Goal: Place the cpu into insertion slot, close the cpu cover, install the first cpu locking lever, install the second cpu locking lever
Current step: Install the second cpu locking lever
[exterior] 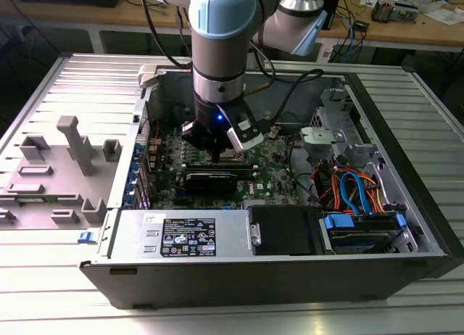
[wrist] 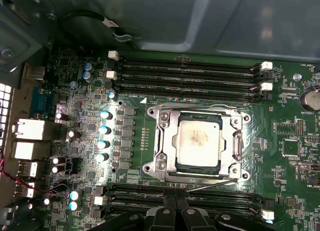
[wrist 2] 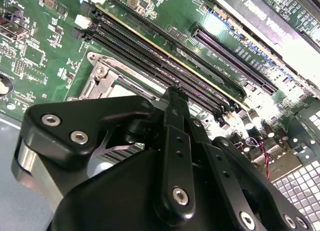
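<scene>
Cpu (wrist: 198, 140) seated in insertion slot (wrist: 240, 143), cover (wrist: 167, 139) closed

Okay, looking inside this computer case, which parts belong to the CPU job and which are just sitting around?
Belong to the job:
- cpu, seated in the insertion slot
- cpu cover, down around it
- gripper, low over the socket

Just there:
- memory slots
- graphics card
- drive cables
- grey plastic tray

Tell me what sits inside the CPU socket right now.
In the first wrist view the cpu, silver-grey top up, sits in the insertion slot, with the cpu cover framing it. The socket's contacts beneath the chip are covered. The gripper is beside the socket, at the memory slots.
</scene>
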